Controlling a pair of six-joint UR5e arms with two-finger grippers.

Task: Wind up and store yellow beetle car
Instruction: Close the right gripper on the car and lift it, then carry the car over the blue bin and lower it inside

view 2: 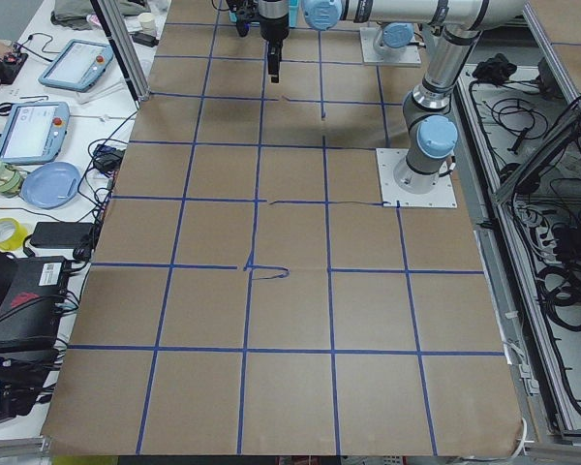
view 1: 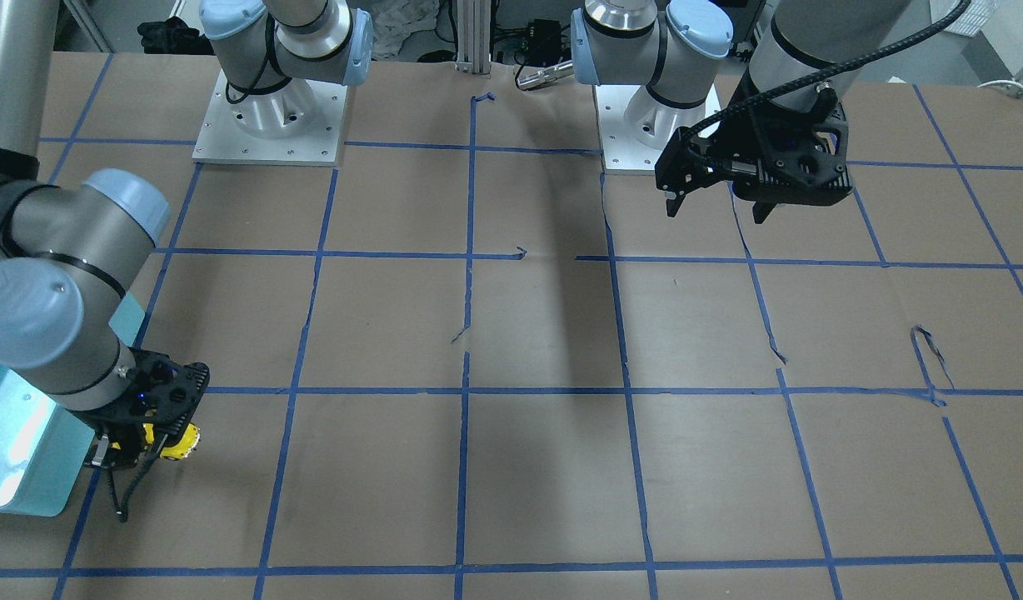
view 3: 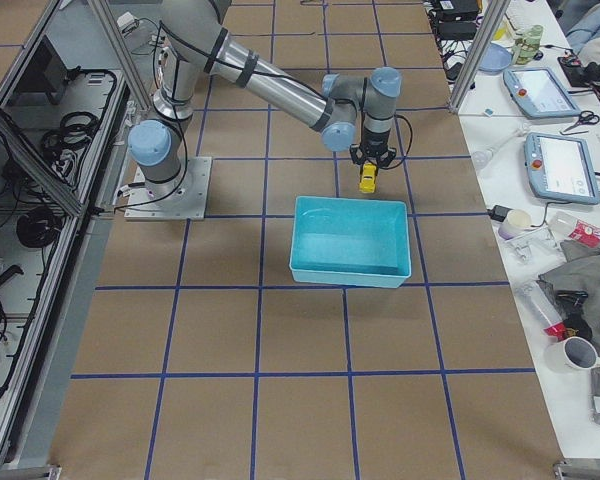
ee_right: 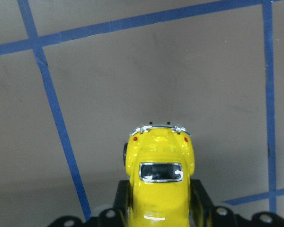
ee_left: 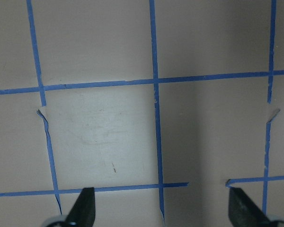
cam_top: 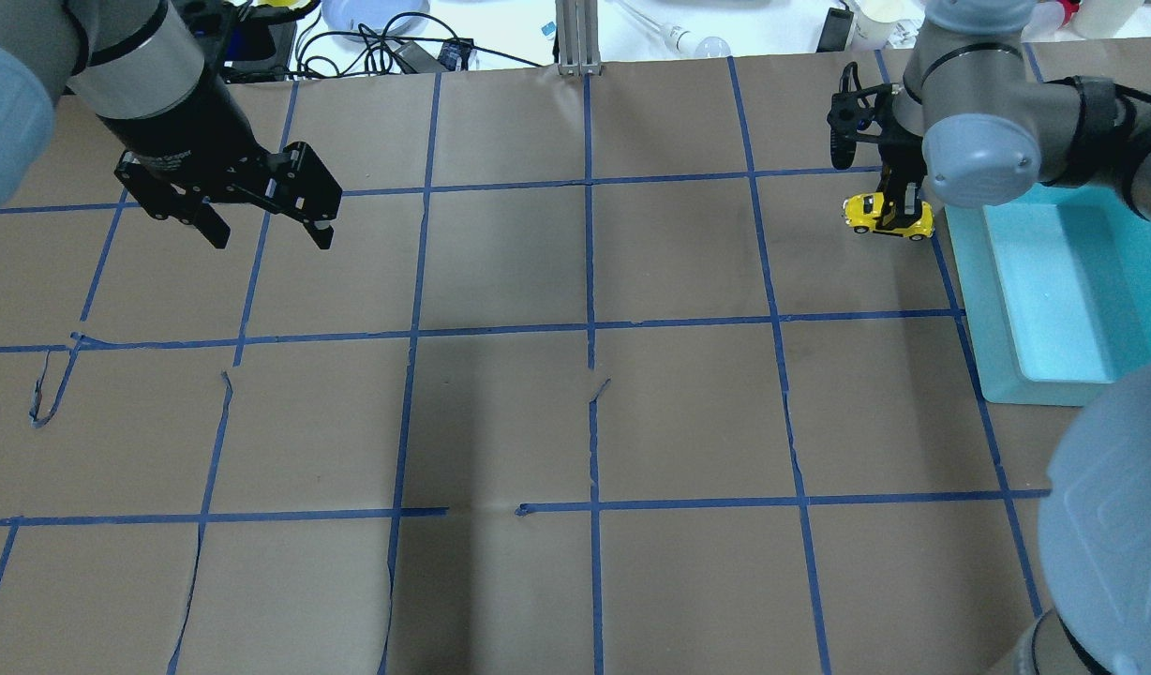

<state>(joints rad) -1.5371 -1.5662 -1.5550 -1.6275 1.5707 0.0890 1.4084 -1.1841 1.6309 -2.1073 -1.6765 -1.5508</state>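
The yellow beetle car (cam_top: pixel 888 216) sits between the fingers of my right gripper (cam_top: pixel 899 202), which is shut on its sides well above the brown table paper. It is just beside the outer wall of the teal bin (cam_top: pixel 979 309). In the right wrist view the car (ee_right: pixel 158 177) points away from the camera, with a black finger (ee_right: pixel 123 201) on each flank. The front view shows the car (view 1: pixel 178 442) under the right gripper (view 1: pixel 145 446). My left gripper (cam_top: pixel 271 239) hangs open and empty over the table's far left; it also shows in the left wrist view (ee_left: pixel 162 203).
The teal bin (view 3: pixel 345 272) holds nothing that I can see. Blue tape lines grid the brown paper, with small tears (cam_top: pixel 46 394). Cables and a blue plate (cam_top: pixel 374 14) lie beyond the far table edge. The arm bases (view 1: pixel 270 125) stand at the robot's side.
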